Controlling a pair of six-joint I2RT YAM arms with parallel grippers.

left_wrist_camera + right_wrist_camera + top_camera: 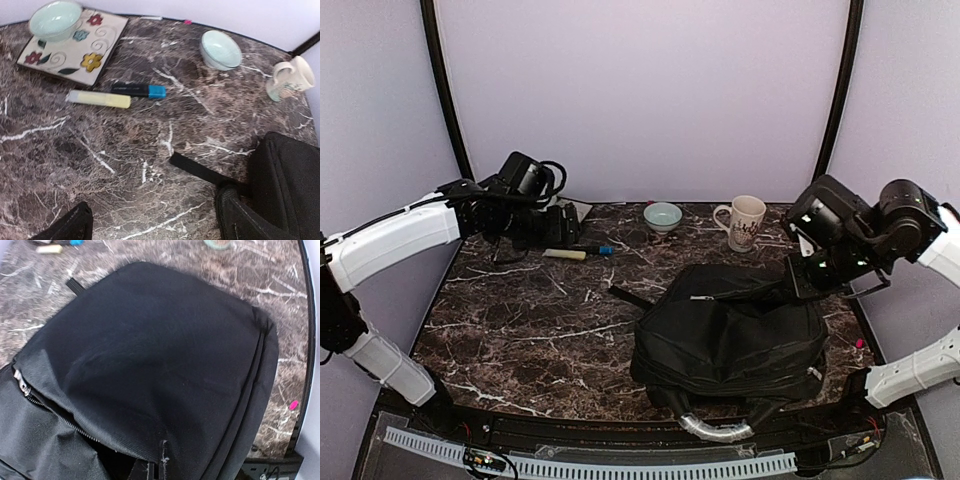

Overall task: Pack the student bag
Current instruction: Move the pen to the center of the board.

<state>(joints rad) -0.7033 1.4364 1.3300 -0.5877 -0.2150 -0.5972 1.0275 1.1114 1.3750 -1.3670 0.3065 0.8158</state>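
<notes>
Right gripper (156, 467) pinched together on the student bag (150, 350) flap beneath it: soft black woven fabric, zippered. Left gripper (155, 227) gapes, empty; the bag lies to its right.

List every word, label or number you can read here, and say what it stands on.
None can be read.
On the mug: reddish print, too blurred to tell if it is lettering.
On the blue-capped marker: pale marks along the black barrel, too small to read.
On the backpack: no label shows.
</notes>
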